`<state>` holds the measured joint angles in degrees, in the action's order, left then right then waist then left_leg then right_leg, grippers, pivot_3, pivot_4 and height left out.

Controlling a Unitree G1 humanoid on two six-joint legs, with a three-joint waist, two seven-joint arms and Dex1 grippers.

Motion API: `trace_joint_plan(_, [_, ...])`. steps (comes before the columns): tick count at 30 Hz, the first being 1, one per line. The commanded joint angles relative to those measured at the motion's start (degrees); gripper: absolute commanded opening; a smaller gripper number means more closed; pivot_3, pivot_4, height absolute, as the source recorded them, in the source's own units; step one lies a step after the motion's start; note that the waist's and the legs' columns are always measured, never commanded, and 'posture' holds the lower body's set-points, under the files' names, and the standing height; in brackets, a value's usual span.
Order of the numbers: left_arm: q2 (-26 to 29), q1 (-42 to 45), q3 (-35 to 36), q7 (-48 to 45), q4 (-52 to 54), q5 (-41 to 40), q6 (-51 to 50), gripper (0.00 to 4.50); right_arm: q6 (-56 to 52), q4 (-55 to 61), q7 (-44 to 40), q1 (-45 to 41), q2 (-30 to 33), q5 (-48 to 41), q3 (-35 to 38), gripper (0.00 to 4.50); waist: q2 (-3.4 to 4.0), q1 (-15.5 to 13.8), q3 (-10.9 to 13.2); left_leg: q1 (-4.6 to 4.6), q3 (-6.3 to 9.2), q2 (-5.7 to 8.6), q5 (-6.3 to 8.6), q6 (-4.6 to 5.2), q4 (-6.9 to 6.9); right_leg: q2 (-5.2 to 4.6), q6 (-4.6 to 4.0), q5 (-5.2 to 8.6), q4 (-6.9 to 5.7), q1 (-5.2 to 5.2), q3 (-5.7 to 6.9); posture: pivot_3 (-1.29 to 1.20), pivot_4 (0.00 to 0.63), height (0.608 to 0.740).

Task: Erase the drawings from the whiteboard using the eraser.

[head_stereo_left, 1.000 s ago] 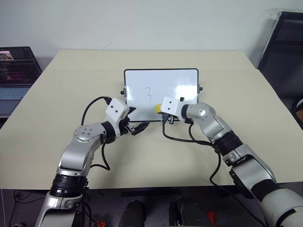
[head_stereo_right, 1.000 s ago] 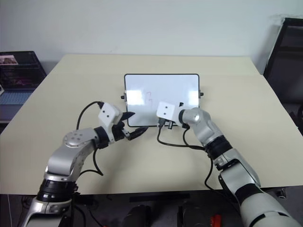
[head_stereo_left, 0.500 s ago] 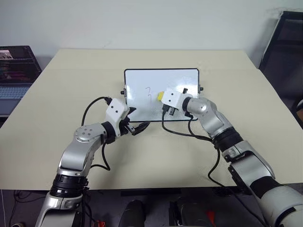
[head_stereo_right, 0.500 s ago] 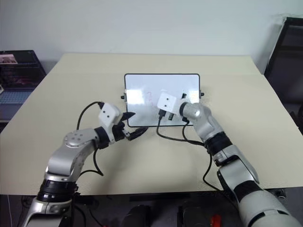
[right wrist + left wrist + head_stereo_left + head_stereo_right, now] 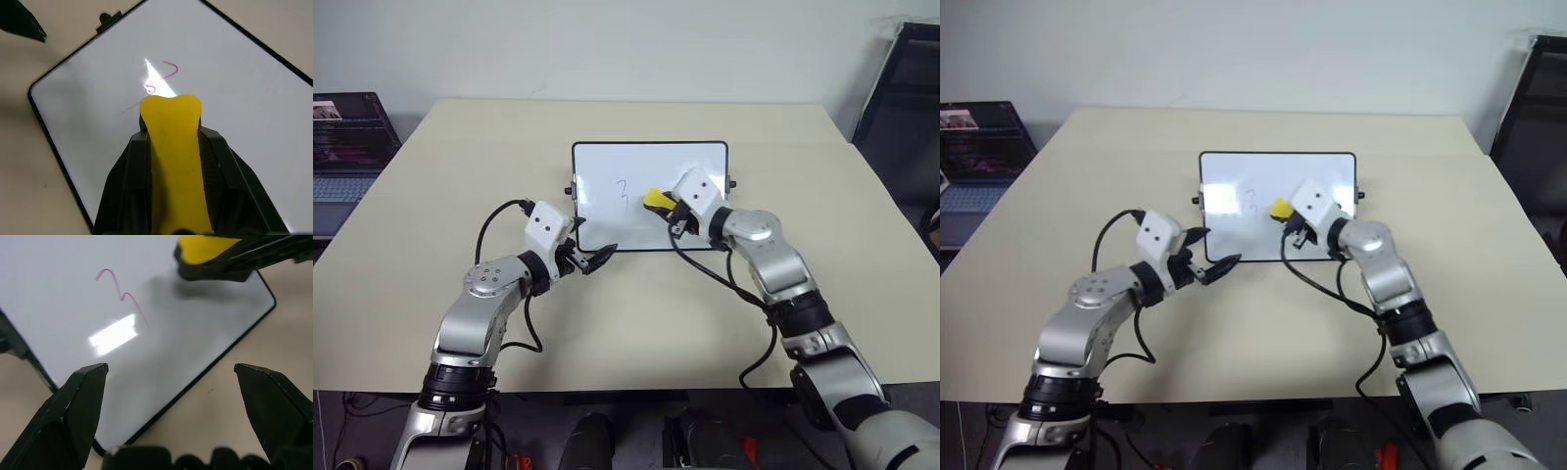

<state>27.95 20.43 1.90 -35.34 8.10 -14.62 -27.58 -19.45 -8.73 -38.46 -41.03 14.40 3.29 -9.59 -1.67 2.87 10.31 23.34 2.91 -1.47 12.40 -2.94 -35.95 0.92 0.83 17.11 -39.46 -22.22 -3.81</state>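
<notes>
Beige table (image 5: 460,176) fills the scene, with lots of bare top to the left, right and far side of the one whiteboard (image 5: 685,164). That whiteboard stands propped up near the middle of the table, and its near edge sits just past the two arms. One reddish mark is left of the drawings (image 5: 621,190), a "3" on the left half of the board. One yellow eraser (image 5: 656,199) is over the board, just to the right of the mark. The right gripper (image 5: 664,204) has its fingers squeezed tight on the eraser. The left gripper (image 5: 590,257) hangs at the near left corner of the whiteboard with its fingers spread wide and nothing in them.
</notes>
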Motion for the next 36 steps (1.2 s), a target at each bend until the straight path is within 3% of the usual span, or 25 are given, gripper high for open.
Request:
trace_joint_plan(1, [-1.03, -0.38, 3.05, 2.68, -0.26, -0.2, 3.12, 4.5, -3.93, 11.15, -0.83, 5.54, 1.11, -7.2, 5.79, 0.98, 0.0, -0.19, 0.0, 0.05, 0.02, 0.0, 0.0, 0.0, 0.0, -0.01, 0.0, 0.0, 0.03, -0.02, 0.02, 0.0, 0.15, 0.74])
trace_joint_plan(7, [-4.58, -3.1, 5.53, 7.89, -0.81, 0.19, 7.29, 4.5, -4.34, 20.69, 2.2, 17.4, 1.86, -11.39, 9.59, 0.98, -0.01, -0.37, 0.0, 0.08, 0.02, 0.02, 0.01, 0.0, -0.01, -0.02, 0.01, 0.0, 0.09, -0.02, 0.03, 0.0, 0.15, 0.74])
trace_joint_plan(15, [-5.22, -4.2, 5.22, 9.88, 0.21, 0.85, 6.53, 4.5, -2.87, 22.03, 9.31, 22.17, 0.91, -10.25, 9.73, 0.98, -0.01, -0.37, 0.0, 0.07, -0.09, 0.01, 0.0, 0.0, -0.03, 0.02, 0.03, 0.01, 0.07, -0.01, 0.06, 0.0, 0.15, 0.74])
trace_joint_plan(27, [-4.52, -1.95, 4.88, 11.99, 1.34, 1.9, 4.04, 4.5, -3.09, 20.03, 12.04, 19.11, 0.35, -11.28, 8.42, 0.98, -0.01, -0.38, 0.0, 0.07, -0.15, 0.03, 0.0, 0.0, -0.03, 0.02, 0.03, 0.0, 0.08, -0.01, 0.04, 0.0, 0.15, 0.74])
trace_joint_plan(36, [-1.59, 1.26, 3.63, 9.42, -1.62, 2.65, 2.39, 4.5, -1.22, 10.57, 8.87, 5.1, 1.31, -5.07, -0.74, 0.98, -0.01, -0.13, 0.0, 0.06, -0.17, 0.03, 0.0, -0.01, -0.04, 0.03, 0.02, 0.0, 0.06, -0.02, 0.06, 0.0, 0.15, 0.74])
